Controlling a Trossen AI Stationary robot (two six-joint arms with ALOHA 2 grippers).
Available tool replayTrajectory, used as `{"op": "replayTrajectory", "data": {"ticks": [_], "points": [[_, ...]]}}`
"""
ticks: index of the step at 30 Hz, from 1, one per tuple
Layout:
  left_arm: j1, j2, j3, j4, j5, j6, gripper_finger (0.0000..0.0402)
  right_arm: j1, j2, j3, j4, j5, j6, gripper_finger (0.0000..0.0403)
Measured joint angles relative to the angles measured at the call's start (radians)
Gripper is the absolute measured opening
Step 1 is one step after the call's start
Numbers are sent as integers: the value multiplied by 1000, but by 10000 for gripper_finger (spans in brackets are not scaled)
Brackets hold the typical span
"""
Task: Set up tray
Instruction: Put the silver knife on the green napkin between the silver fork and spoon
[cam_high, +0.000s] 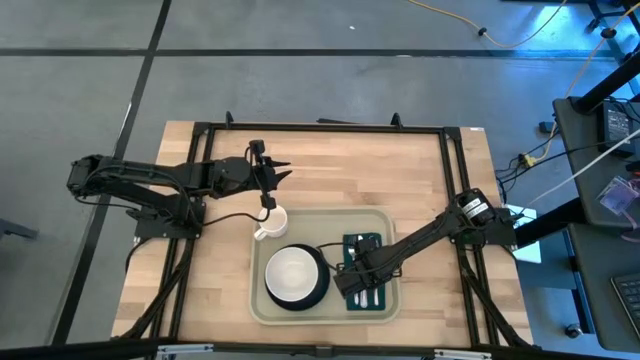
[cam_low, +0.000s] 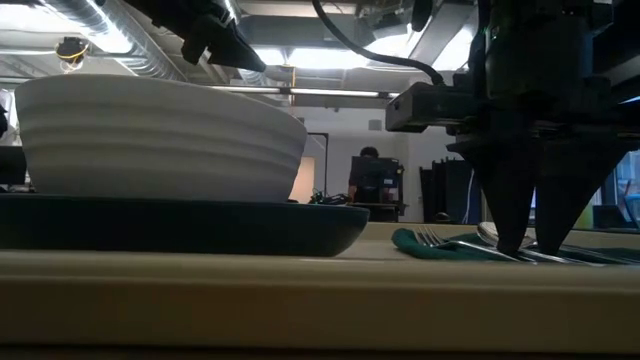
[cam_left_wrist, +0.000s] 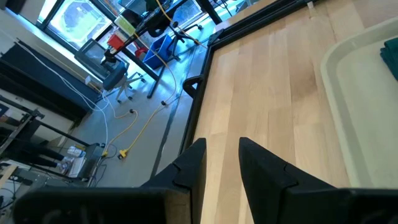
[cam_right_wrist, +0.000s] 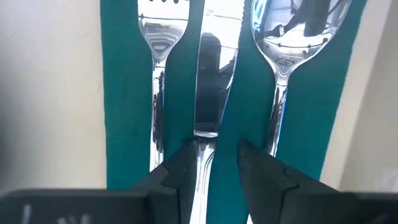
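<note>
The pale beige tray (cam_high: 388, 222) lies at the table's near middle. On it stand a dark plate (cam_high: 321, 287) with a white bowl (cam_high: 292, 273) and, on the right, a green napkin (cam_right_wrist: 124, 93) carrying a fork (cam_right_wrist: 163, 74), a knife (cam_right_wrist: 208, 81) and a spoon (cam_right_wrist: 283, 43). A white mug (cam_high: 268, 222) is at the tray's far left corner. My right gripper (cam_right_wrist: 214, 152) is open, pointing down, its fingers on either side of the knife's handle. My left gripper (cam_high: 285, 172) is open and empty above the bare table beyond the tray. My right gripper stands over the knife's handle (cam_right_wrist: 202, 155), fingers pointing down, one on each side of it and lying across it. I cannot tell whether the fingers touch the handle. The knife lies flat on the napkin.
Bare wooden table lies beyond the tray and to its left (cam_left_wrist: 267, 93). A black frame (cam_high: 320, 127) runs round the table's edges. The tray's rim (cam_left_wrist: 348, 99) shows in the left wrist view. A person (cam_low: 375, 180) sits far behind the table.
</note>
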Motion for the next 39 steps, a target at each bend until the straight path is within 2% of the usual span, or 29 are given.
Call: {"op": "replayTrajectory", "data": {"ticks": [2,5,9,12,17,19,21,25,30,35,39], "points": [[0,0,0,0,0,0,88,0,0,17,-8,7,-1,116],[0,0,0,0,0,0,88,3,0,69,-66,74,-3,116],[0,0,0,0,0,0,88,7,0,179,-236,93,-47,116],[0,0,0,0,0,0,88,28,0,258,-315,97,-220,116],[0,0,0,-24,2,0,88,94,0,336,-301,228,-649,116],[0,0,0,-30,26,0,88,125,0,331,-305,256,-760,116],[0,0,0,-29,63,0,88,153,0,316,-338,315,-762,116],[0,0,0,-28,158,-37,88,179,0,260,-437,425,-633,116],[0,0,0,-7,223,-99,88,163,-9,219,-615,532,-659,116],[0,0,0,-11,263,-180,88,98,-133,24,-491,742,-884,116],[0,0,0,-9,292,-245,88,42,-317,-221,-316,724,-991,116]]}}
